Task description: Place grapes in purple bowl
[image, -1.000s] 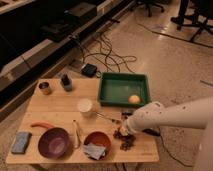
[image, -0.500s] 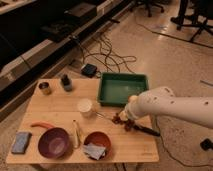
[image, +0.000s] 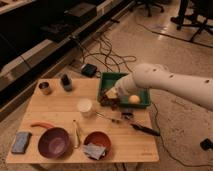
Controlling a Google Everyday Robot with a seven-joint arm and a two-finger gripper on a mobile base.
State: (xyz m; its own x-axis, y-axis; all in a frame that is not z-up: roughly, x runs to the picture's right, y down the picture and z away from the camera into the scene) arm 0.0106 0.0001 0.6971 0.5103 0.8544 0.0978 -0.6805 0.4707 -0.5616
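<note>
Two fingers (image: pixel 112 93) of the gripper (image: pixel 108 96) are closed around the grapes (image: pixel 105 100), as far as I can read it: the dark, lumpy bunch hangs at the tips, lifted off the wood. I have the gripper over the left edge of the green tray (image: pixel 114 76), with the white arm (image: pixel 165 82) reaching in from the right across the tray. An orange-yellow fruit (image: pixel 134 99) lies inside the tray, just beside the wrist. Just left of the grapes and a little lower stands a white cup (image: pixel 85 106) on the wooden table (image: pixel 57 107).

Well apart from the grapes, at the table's near edge, sits the purple bowl (image: pixel 54 142). Next to it on the right I see the orange-red bowl (image: pixel 98 141) with a grey cloth (image: pixel 95 151) on it, and a thin yellow piece (image: pixel 76 134) lies between the two bowls. A blue-grey pad (image: pixel 21 141) lies at the left corner, a red-orange strip (image: pixel 41 125) above the purple bowl. A tin can (image: pixel 45 88) and a dark bottle (image: pixel 66 82) stand at the far left. A black tool (image: pixel 145 131) rests near the right edge.
</note>
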